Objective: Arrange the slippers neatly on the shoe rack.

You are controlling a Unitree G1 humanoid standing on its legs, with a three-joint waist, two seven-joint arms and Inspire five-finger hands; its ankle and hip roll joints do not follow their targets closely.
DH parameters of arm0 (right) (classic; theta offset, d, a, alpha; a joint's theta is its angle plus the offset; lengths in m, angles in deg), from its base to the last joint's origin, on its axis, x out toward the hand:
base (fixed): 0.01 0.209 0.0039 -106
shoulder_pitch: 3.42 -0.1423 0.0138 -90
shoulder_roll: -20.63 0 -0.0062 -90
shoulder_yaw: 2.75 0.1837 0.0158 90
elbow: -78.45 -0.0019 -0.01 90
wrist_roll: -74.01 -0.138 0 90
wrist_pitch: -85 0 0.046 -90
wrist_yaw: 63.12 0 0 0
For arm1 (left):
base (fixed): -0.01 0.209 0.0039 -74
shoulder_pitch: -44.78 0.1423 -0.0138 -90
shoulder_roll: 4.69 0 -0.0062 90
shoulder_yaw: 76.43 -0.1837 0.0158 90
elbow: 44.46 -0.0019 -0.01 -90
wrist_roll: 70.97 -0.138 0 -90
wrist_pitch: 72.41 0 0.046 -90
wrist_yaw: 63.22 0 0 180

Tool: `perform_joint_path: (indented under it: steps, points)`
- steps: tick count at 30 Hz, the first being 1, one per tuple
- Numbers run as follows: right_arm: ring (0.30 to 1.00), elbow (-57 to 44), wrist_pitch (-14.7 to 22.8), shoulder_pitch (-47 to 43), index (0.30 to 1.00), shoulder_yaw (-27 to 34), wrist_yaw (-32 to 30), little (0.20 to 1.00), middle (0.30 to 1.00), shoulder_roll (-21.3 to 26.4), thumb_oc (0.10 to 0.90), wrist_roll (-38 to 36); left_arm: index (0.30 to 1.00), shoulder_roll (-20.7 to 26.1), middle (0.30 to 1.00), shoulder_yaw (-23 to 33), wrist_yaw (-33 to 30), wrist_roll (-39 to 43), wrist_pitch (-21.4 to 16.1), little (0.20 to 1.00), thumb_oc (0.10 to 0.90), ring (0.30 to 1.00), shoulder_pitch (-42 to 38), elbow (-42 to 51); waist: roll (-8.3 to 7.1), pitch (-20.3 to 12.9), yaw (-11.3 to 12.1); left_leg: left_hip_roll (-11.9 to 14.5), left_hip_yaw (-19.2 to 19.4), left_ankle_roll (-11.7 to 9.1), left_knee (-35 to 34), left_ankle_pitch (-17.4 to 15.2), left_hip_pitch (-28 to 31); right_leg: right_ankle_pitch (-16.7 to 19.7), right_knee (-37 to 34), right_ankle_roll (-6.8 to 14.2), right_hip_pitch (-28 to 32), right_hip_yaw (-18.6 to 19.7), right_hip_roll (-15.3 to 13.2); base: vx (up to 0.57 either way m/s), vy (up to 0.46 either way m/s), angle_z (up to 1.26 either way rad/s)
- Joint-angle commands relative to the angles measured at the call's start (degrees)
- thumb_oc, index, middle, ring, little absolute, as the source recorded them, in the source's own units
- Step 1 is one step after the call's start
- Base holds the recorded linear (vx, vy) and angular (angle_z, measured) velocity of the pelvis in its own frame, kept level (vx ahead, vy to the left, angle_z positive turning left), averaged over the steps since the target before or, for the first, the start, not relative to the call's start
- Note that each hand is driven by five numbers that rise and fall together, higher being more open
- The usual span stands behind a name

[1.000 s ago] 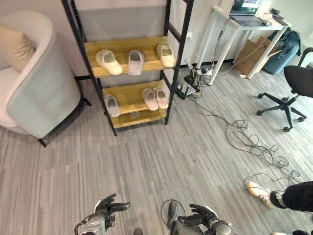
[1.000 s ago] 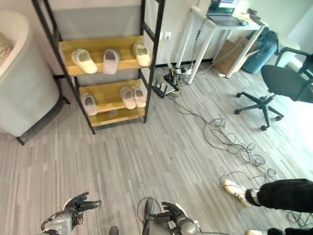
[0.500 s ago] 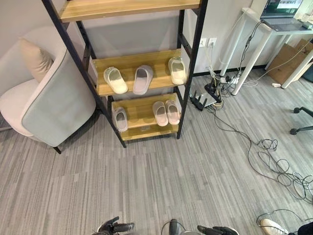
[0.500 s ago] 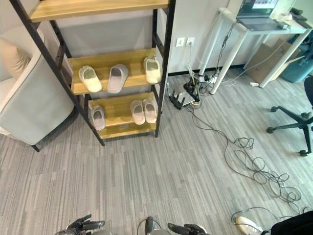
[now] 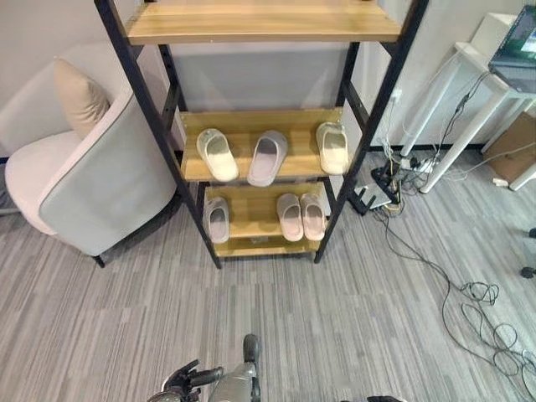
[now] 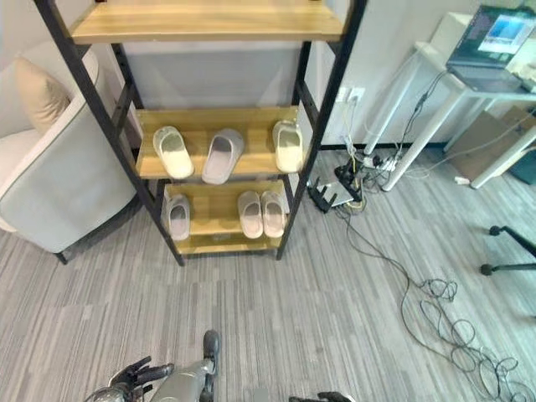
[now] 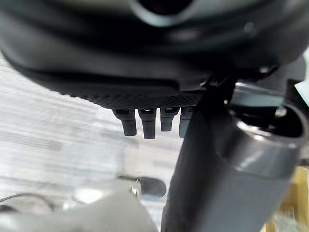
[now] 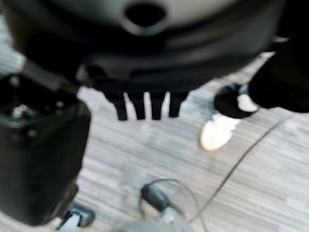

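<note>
Wooden shelves in a black metal frame make up the shoe rack (image 5: pixel 251 159), which stands against the wall with a grey armchair (image 5: pixel 100 184) just beside it on the left. The middle shelf carries three pale slippers: one at the left (image 5: pixel 218 154), toe angled outward; one in the centre (image 5: pixel 267 157), greyer, tilted and overhanging the front edge; one at the right (image 5: pixel 333 147), set square to the shelf. The bottom shelf carries three more: a single slipper at the left (image 5: pixel 217 219) and a pair side by side at the right (image 5: pixel 301 216), touching or nearly so. The top shelf (image 5: pixel 260 21) is bare wood.

A beige cushion (image 5: pixel 80 95) rests in the armchair. A white desk (image 6: pixel 469 84) with a laptop (image 6: pixel 494 46) stands to the right of the rack, and loose cables (image 6: pixel 435 301) trail across the grey plank floor (image 5: pixel 352 310).

The left hand (image 5: pixel 186 378) sits at the lower edge of the eye view, well apart from the rack, fingers spread and relaxed, holding nothing. The right hand (image 8: pixel 145 104) is seen from its wrist camera, fingers extended straight and apparently empty, though the thumb is hard to make out. Beyond those fingers a person's light shoe (image 8: pixel 217 133) rests on the floor.
</note>
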Motion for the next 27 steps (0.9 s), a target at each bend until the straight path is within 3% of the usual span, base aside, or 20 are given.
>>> perform_joint_path:
  steps: [1,2,3,4,5,6,7,8,10,13,14,18,27]
  points:
    - [0.900,-2.4,0.3,1.4,0.900,0.3,1.3,0.900,0.900,0.3,0.800,0.8,0.900,-0.1,0.900,-0.7,-0.1,-2.0,0.1,0.900,0.800,0.900,0.8,-1.1,-0.75,-2.2,0.0,0.5,0.1,-4.8,2.5,-7.6,0.4,3.9,6.0,4.1,-4.6,2.8,1.7,0.25,0.236,0.02]
    - [0.900,-2.6,0.1,0.9,0.900,-0.3,1.7,0.900,0.900,-0.3,0.800,2.0,0.900,0.4,0.900,-1.0,-0.3,-2.3,0.2,0.900,0.800,0.900,-0.1,-0.4,-0.75,-1.2,-0.9,0.3,0.0,-3.6,2.3,-9.0,2.4,9.9,16.5,8.2,-9.6,1.6,-0.2,0.15,0.172,0.17]
    - [0.900,-2.6,0.1,0.9,0.900,-0.3,1.7,0.900,0.900,-0.3,0.800,2.0,0.900,0.4,0.900,-1.0,-0.3,-2.3,0.2,0.900,0.800,0.900,-0.1,-0.4,-0.63,-1.3,-0.9,0.4,0.1,-3.6,2.3,-9.0,2.1,10.1,16.4,8.2,-9.8,1.7,0.0,0.11,0.158,0.04]
    - [0.900,-3.0,0.1,0.7,0.900,-0.3,1.7,0.900,0.900,-0.4,0.800,2.1,0.900,0.8,0.900,-1.3,-0.6,-2.5,0.2,0.900,0.800,0.900,-0.6,-0.2,-0.25,-0.8,-1.4,0.6,-0.1,-3.3,2.5,-9.7,2.9,13.0,19.9,10.0,-11.7,1.0,-0.8,0.15,0.129,0.08]
    - [0.900,-4.5,0.1,0.4,0.900,-0.3,1.5,0.900,0.900,-0.5,0.800,2.5,0.900,1.2,0.900,-2.0,-1.0,-2.3,0.2,0.900,0.800,0.900,-1.7,0.1,1.20,0.2,-2.4,1.5,-0.7,-3.0,2.2,-11.2,6.0,15.1,24.8,10.5,-16.2,-2.8,-4.1,0.16,0.129,0.09]
    - [0.900,-4.5,0.1,0.4,0.900,-0.3,1.5,0.900,0.900,-0.5,0.800,2.5,0.900,1.2,0.900,-2.0,-1.0,-2.3,0.2,0.900,0.800,0.900,-1.7,0.1,1.07,0.4,-2.6,1.3,-0.9,-2.9,2.3,-11.3,6.1,14.8,25.1,10.6,-16.1,-3.0,-4.3,0.20,0.101,0.01]
    - [0.900,-5.3,0.2,0.3,0.900,-0.5,1.3,0.900,0.900,-0.5,0.800,2.6,0.900,1.4,0.900,-2.4,-1.2,-2.1,0.2,0.900,0.800,0.900,-2.2,0.4,1.63,0.7,-3.0,1.6,-1.3,-3.0,2.3,-12.1,7.3,14.3,24.3,9.4,-17.8,-4.9,-5.9,0.22,-0.002,0.16]
    - [0.900,-6.5,0.3,0.2,0.900,-0.7,1.1,0.900,0.900,-0.4,0.800,2.8,0.900,1.6,0.900,-2.9,-1.2,-2.5,0.0,0.900,0.800,0.900,-2.6,1.2,2.10,1.3,-3.9,2.0,-2.4,-3.3,2.8,-13.4,8.7,11.3,20.4,7.4,-18.9,-6.8,-7.9,0.22,-0.004,0.16]
    - [0.900,-7.3,0.4,0.2,0.900,-0.8,1.0,0.900,0.900,-0.4,0.800,2.8,0.900,1.5,0.900,-3.2,-1.3,-2.7,-0.2,0.900,0.800,0.900,-2.7,1.4,2.24,1.7,-4.7,2.0,-3.0,-3.4,3.2,-14.1,9.4,10.4,18.4,6.8,-19.3,-7.0,-8.3,0.16,-0.035,0.30]
    - [0.900,-8.7,0.5,0.1,0.900,-0.6,0.6,0.900,0.900,0.0,0.800,2.6,0.900,1.4,0.900,-3.9,-1.6,-3.0,-0.7,0.900,0.800,0.900,-3.0,1.5,1.96,1.8,-6.6,1.2,-4.3,-4.0,3.1,-15.4,11.7,11.5,9.4,6.9,-20.7,-2.8,-7.6,0.20,-0.061,0.37]
    - [0.900,-9.4,0.5,0.0,0.900,-1.0,0.4,0.900,0.900,0.2,0.800,2.9,0.900,1.3,0.900,-4.1,-1.9,-3.2,-0.7,0.900,0.800,0.900,-3.1,1.3,1.55,1.4,-7.6,0.3,-5.3,-4.1,3.2,-15.8,12.7,12.2,6.5,7.2,-20.6,1.0,-6.5,0.17,-0.046,0.36]
    - [0.900,-9.6,0.5,-0.2,0.900,-1.3,0.3,0.900,0.900,0.1,0.800,3.0,0.900,1.2,0.900,-3.8,-1.8,-3.9,-0.5,0.900,0.800,0.900,-2.8,0.8,1.33,0.6,-7.3,-0.1,-5.5,-4.1,3.0,-16.5,13.7,12.7,5.1,7.1,-19.0,1.8,-6.1,0.10,-0.060,0.39]
    - [0.900,-9.2,0.6,0.7,0.900,-2.4,0.6,0.900,0.900,0.1,0.800,3.5,0.900,-1.0,0.900,-4.3,-0.8,-7.0,0.5,0.900,0.800,0.900,0.9,-2.1,2.41,-2.3,-6.3,1.0,-5.8,-5.3,0.3,-16.0,16.4,10.7,0.6,5.4,-13.1,0.5,-4.6,0.06,-0.066,-0.04]
